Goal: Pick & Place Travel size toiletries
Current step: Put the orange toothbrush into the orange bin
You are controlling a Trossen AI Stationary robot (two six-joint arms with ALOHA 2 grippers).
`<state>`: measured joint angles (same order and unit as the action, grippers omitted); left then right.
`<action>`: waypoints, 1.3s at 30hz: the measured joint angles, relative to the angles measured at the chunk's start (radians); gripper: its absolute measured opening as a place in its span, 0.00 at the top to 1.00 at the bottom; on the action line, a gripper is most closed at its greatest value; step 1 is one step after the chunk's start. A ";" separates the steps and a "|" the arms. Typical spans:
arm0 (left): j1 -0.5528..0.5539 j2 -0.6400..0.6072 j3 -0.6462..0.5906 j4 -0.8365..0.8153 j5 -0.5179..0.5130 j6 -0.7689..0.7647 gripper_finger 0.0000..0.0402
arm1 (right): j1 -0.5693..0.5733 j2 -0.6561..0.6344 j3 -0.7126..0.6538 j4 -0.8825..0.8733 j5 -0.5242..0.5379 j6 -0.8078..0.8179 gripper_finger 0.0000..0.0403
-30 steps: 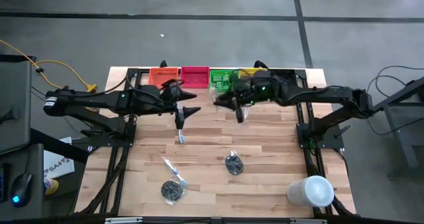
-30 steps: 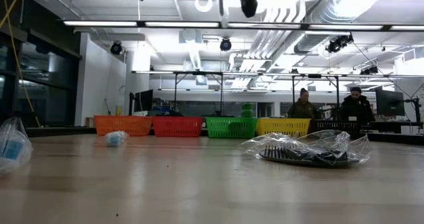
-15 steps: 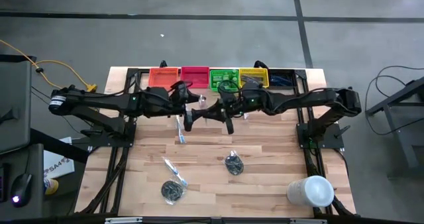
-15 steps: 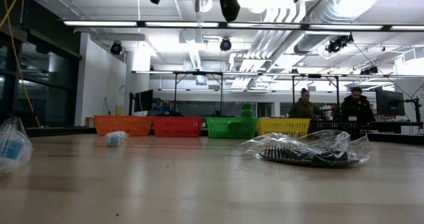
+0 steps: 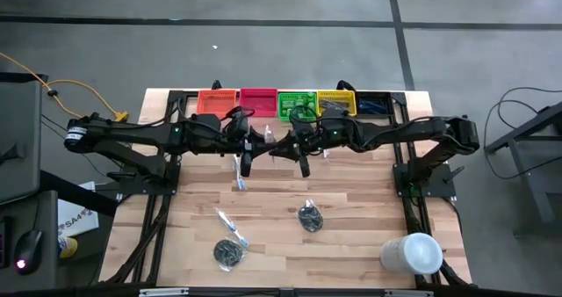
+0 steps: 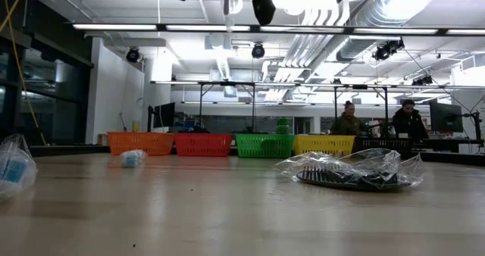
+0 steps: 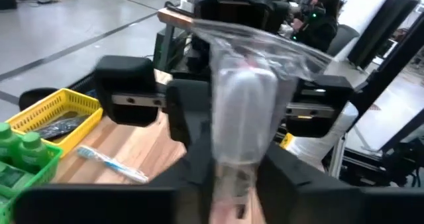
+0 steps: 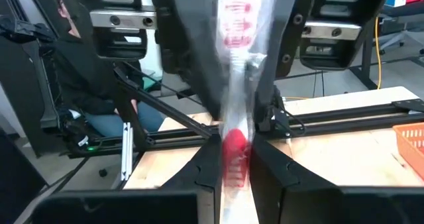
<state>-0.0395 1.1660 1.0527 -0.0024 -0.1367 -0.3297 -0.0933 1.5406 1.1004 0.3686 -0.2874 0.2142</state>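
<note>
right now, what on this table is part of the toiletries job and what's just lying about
Job:
- wrapped item, gripped by left hand and right hand
- toothbrushes
- dark bundles

Lying about:
- white cylinder
- bins, probably the drop spots

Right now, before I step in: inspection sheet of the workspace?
Surface: wooden table, no spills seen.
Job's things: clear-wrapped item held in the air between both arms; dark bundles and wrapped toothbrushes lie on the table; green bottles in the green bin.
Clutter: large white cylinder, near right corner.
Grippers: left pincer and right pincer both shut on the clear-wrapped item.
Cables: yellow cable off the table's left.
Surroundings: two people at far benches.
</note>
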 joint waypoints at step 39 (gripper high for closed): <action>0.394 -0.064 0.000 -0.526 -0.313 0.203 0.94 | -0.104 -0.462 0.000 -0.453 0.604 -0.062 0.12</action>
<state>0.3546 1.1024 1.0528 -0.5286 -0.4502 -0.1268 -0.1970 1.0782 1.1007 -0.0848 0.3163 0.1524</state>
